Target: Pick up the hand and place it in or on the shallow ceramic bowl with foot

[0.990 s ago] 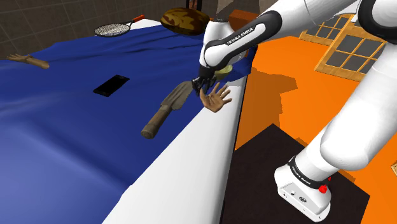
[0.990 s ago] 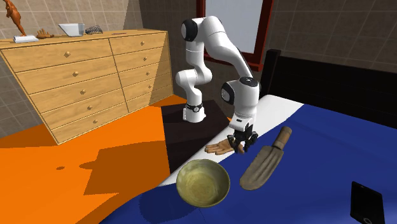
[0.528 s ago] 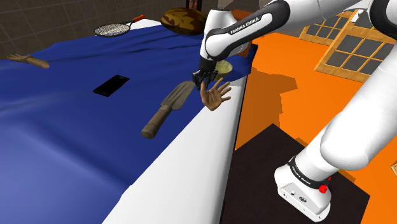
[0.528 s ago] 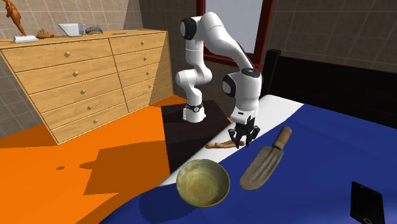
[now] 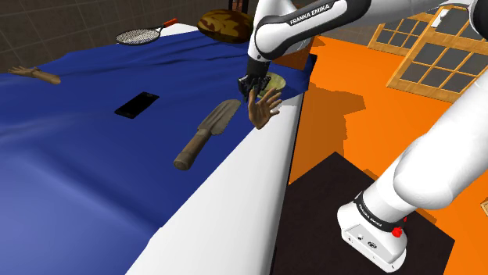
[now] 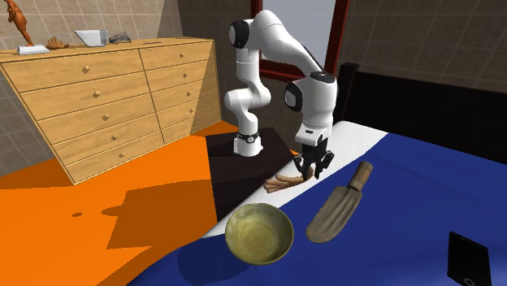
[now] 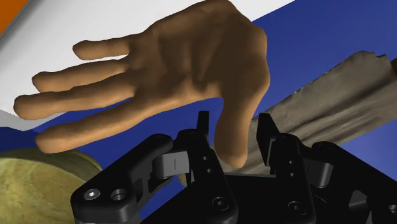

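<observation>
Hand thumb-clamped in end effector, bowl nearby

1. Thumb of brown hand clamped in gripper; palm & digits spread beyond tips.
2. Just past one finger: grey-brown trowel, lying on blue cloth.
3. Close by other finger: olive bowl.

The shoulder view looks down from beside the white arm base at lower right, over the blue-covered surface. The second exterior view faces the arm across it, with the olive-yellow round bowl nearest, bottom centre. Both share the brown trowel-shaped tool and flat black phone. The wrist view sits close on the brown open-palmed model hand.
</observation>
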Controlling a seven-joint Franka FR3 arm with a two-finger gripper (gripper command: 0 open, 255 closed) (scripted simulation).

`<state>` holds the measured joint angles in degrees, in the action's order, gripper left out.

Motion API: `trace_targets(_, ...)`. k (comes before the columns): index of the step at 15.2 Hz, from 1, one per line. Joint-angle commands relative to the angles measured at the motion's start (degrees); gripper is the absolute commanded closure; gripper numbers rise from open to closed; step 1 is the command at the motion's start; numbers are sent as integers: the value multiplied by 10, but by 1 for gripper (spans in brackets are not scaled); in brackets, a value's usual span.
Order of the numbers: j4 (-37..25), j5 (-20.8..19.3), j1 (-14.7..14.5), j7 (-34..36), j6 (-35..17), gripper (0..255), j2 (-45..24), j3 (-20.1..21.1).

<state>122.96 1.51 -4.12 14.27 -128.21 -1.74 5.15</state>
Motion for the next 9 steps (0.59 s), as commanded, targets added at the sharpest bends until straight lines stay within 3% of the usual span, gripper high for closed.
trace_targets(1,-7,1,0,0,15,255,8,0)
trace_targets(9,-44,2,0,0,75,255,31,0)
